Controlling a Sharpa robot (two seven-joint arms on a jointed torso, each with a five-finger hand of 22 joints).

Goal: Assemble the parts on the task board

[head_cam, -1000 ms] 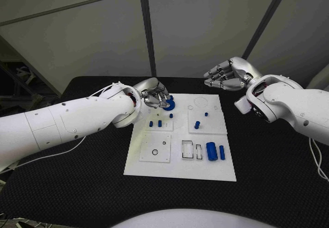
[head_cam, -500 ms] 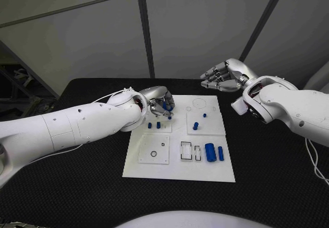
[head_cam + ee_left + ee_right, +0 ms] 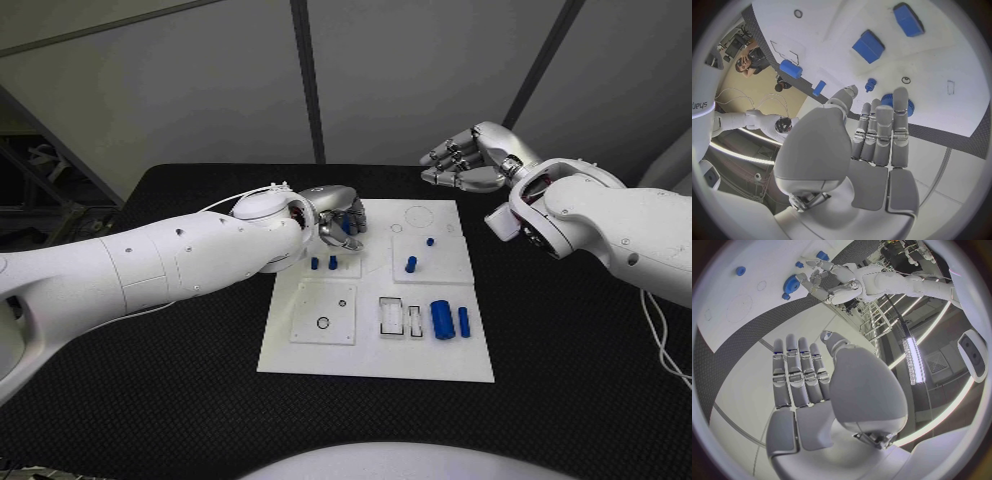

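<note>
A black counter (image 3: 173, 400) carried a white board (image 3: 378, 350) at its middle, lying flat and long from near to far. The left hand (image 3: 338, 222) hung over the board's far left corner, fingers straight and close together, tips pointing down at a round blue toothed part (image 3: 893, 101) that sat on the board just beneath them; whether the fingertips touched it could not be told, and nothing was clamped in the hand. The right hand (image 3: 473, 158) hovered past the board's far right corner, over the counter, fingers loosely curled and holding nothing. On the board, two short blue pegs (image 3: 323, 263) stood side by side in the left middle square, just near of the left hand. A taller blue peg (image 3: 411, 265) stood in the right middle square, with a small blue pin (image 3: 431, 241) just beyond it. Two blue cylinders (image 3: 451, 320) lay side by side at the near right, beside narrow outlined slots (image 3: 394, 314). A small ring (image 3: 323, 322) marked the near left square. The step in hand looked to be seating the toothed part at the far left. To do it well, the fingers would likely need to press evenly from above, keep the part flat, and avoid brushing the two pegs close by.
</note>
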